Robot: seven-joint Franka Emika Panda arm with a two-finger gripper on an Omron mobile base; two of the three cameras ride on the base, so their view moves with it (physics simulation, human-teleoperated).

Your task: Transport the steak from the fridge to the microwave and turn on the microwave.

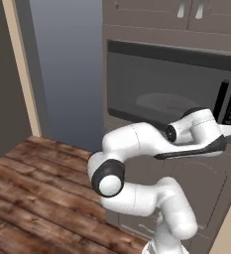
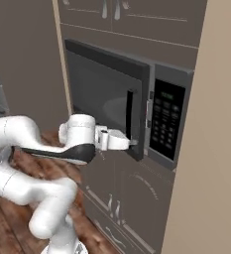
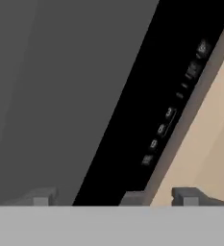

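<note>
Microwave (image 2: pixel 117 94) door stands slightly ajar, handle vertical; gripper (image 2: pixel 133 143) fingers spread beside it.

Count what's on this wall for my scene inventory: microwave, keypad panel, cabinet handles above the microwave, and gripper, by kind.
microwave: 1
keypad panel: 1
cabinet handles above it: 2
gripper: 1
Total: 5
</note>
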